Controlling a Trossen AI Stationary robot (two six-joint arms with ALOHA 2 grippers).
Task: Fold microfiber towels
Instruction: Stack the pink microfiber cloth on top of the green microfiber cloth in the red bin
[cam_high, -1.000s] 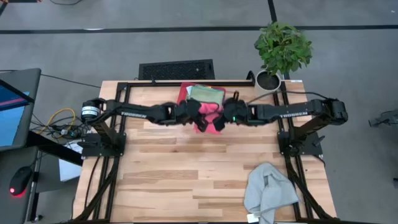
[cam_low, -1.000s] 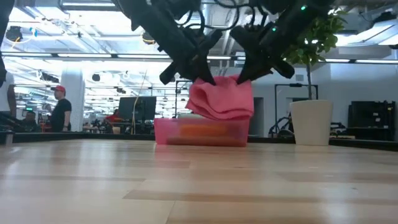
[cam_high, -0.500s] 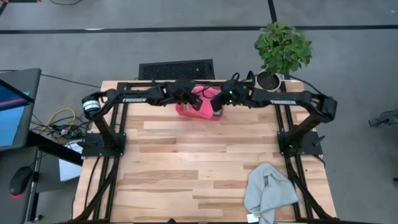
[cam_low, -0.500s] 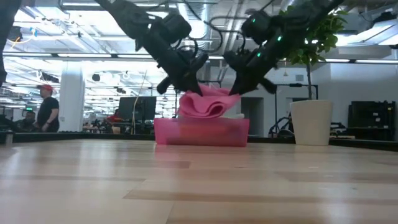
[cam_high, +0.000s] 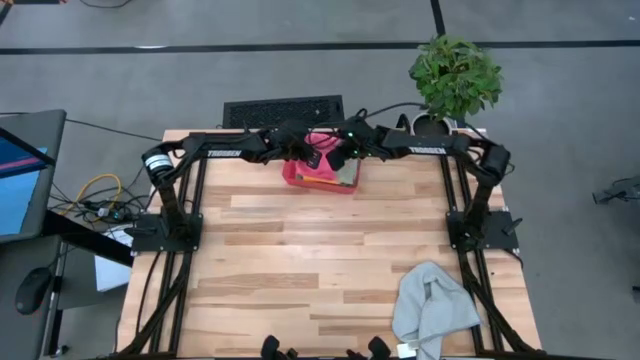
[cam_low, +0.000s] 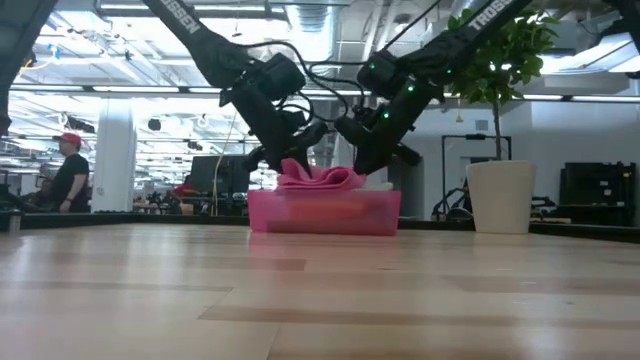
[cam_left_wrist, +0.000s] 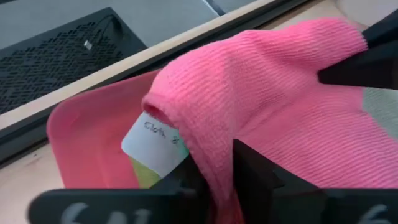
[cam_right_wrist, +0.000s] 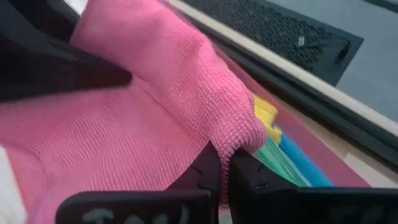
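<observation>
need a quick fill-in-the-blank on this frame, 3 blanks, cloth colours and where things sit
1. Both grippers, left gripper and right gripper, pinch a ____ towel.
2. That towel is over the red ____ at the table's far edge.
3. Another towel, lying loose near the table's front right corner, is ____.

Missing words: pink; tray; grey

Pink towel (cam_low: 318, 179): formerly hanging higher, now lowered onto tray (cam_low: 324, 212) at far edge. Left gripper (cam_high: 305, 152), right gripper (cam_high: 338, 152): moved back with it, lower.
</observation>
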